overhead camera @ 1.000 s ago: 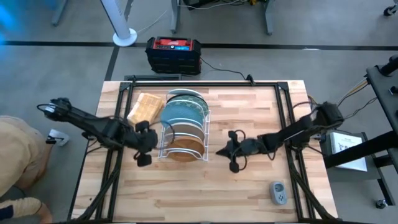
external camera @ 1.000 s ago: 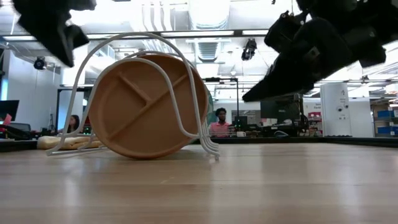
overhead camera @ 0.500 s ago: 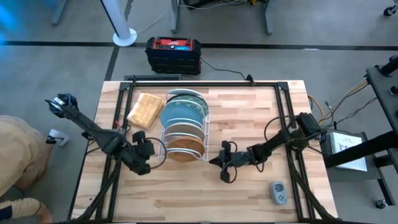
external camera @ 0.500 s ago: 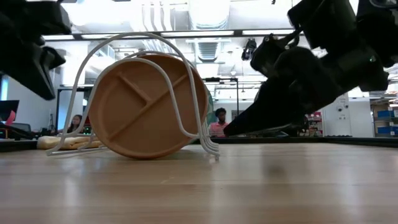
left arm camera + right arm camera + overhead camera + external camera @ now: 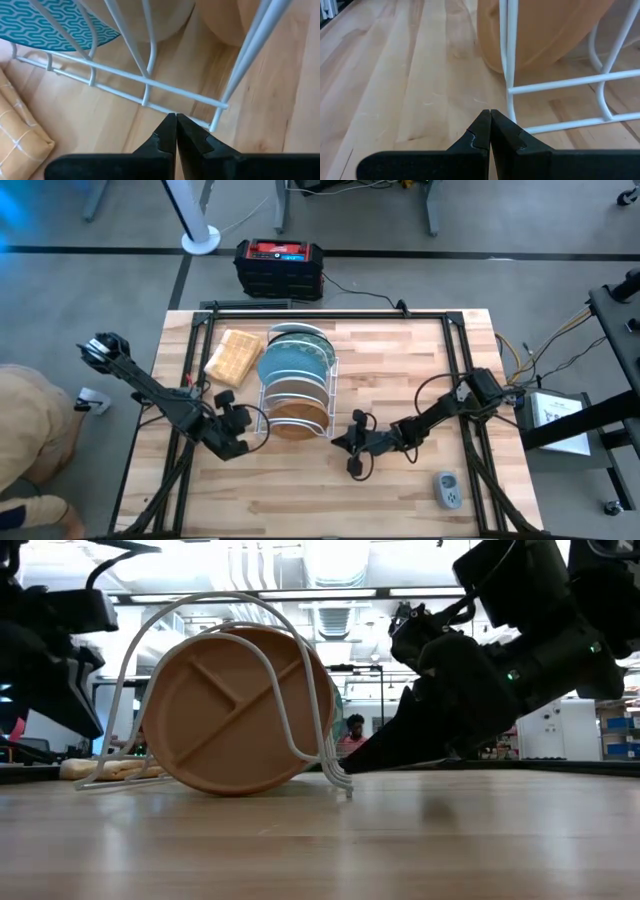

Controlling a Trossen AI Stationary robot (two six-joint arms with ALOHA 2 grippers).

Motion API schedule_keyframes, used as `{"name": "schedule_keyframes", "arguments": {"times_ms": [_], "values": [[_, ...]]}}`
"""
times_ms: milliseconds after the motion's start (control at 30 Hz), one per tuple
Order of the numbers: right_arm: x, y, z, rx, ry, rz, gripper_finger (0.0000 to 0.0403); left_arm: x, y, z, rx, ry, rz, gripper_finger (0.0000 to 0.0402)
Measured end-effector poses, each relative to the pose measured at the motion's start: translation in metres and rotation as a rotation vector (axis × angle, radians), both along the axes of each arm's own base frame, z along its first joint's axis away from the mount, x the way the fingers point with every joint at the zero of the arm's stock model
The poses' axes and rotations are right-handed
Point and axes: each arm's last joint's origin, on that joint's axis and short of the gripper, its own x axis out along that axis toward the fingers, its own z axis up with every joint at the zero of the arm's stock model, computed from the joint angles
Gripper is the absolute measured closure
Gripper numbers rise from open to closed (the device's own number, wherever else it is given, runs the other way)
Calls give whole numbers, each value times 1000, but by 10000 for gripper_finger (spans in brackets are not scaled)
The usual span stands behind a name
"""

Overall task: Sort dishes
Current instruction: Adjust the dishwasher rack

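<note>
Brown wooden divided plate [image 5: 236,710] on edge at front slot of white wire rack [image 5: 297,387], lower rim touching pale wood worktop [image 5: 400,490]. Behind it in same rack, upright: plain off-white plate [image 5: 291,385], then teal patterned plate [image 5: 293,363], then one or two pale rims at far end [image 5: 297,329], colours not clear. Folded tan cloth with white grid pattern flat on worktop just beside rack's left rear corner.

Left gripper [image 5: 233,442] low over worktop, near rack's front left corner, fingers [image 5: 168,134] pressed together, nothing between them, tips pointing at rack's base wire. Not touching rack as far as visible.

Right gripper [image 5: 352,448] low over worktop, just right of rack's front end, fingers [image 5: 483,131] closed tip to tip, empty, aimed at rack's wire foot and brown plate's rim [image 5: 535,37].

Small grey device [image 5: 448,490] near worktop's front right corner. Black and red box [image 5: 279,267] on floor behind worktop.
</note>
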Motion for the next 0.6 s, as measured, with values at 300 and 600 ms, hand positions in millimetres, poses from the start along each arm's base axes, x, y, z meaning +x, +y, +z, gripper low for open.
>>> {"name": "schedule_keyframes", "arguments": {"times_ms": [300, 600], "values": [[6, 3, -7, -16, 3, -35, 403, 4, -2, -6, 32, -31, 18, 401], [7, 2, -15, 9, 3, -114, 403, 11, -6, -11, 36, -55, 15, 401]]}}
